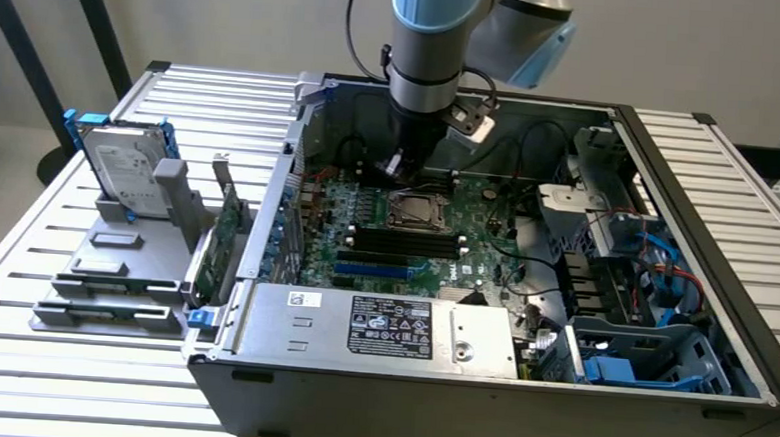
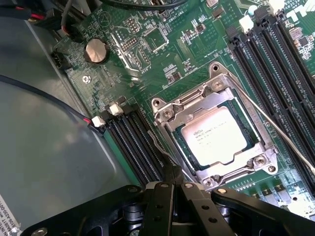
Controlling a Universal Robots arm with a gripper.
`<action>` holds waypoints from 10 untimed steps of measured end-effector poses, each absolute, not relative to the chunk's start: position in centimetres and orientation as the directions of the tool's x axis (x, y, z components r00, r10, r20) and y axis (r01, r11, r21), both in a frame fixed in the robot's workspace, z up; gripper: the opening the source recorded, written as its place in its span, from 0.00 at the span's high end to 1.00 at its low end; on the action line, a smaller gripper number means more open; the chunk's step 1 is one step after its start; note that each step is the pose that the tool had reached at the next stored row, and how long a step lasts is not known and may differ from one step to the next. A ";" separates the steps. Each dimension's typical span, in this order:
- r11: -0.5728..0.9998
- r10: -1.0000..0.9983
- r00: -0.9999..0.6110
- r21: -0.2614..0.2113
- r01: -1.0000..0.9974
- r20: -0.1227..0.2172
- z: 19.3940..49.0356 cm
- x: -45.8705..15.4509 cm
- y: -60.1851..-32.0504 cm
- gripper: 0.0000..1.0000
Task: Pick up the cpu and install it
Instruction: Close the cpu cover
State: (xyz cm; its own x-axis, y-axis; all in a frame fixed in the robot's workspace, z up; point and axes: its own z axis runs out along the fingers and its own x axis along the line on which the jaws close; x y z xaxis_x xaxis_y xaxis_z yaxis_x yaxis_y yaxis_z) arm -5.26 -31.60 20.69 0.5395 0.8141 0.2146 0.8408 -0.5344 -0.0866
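A: The cpu is noted seated in the socket on the motherboard. The metal frame is seen around it, with the silver top showing through the frame's window. Placement is judged done, or very nearly so.

B: Is the chip held at all?

A: No. The gripper is seen with its fingers pressed together and nothing between them; the tips are placed just beside the socket's corner, at or near the thin retention lever that runs along that edge. Contact with the lever cannot be confirmed.

B: And what is left of the job?

A: Whether the frame is fully latched cannot be told. A second thin wire arm is seen lying along the socket's other side. If any work remains, it is judged to be the locking of the socket, not the carrying of the chip.

B: How is the chip described?

A: Small, flat, square; a pale silvery lid with faint printed lines, too small to read. It is seen lying level in the socket, not tilted.

B: Surroundings?

A: Black memory slots are noted on either side of the socket, and a coin cell further off on the board. In the exterior view the arm is seen reaching down into the open computer case, the gripper just above the socket. A hard drive in a blue bracket is noted upright on a grey stand outside the case, on the exterior view's left.
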 end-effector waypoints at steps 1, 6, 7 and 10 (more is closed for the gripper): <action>-0.536 0.813 0.541 -0.087 0.840 0.215 20.7 -5.2 -31.6 0.89; -0.547 0.806 0.552 -0.087 0.832 0.213 20.5 -4.9 -31.6 0.89; -0.550 0.805 0.555 -0.087 0.831 0.212 20.5 -4.9 -31.6 0.89; -0.558 0.800 0.562 -0.085 0.826 0.210 20.4 -4.8 -31.6 0.89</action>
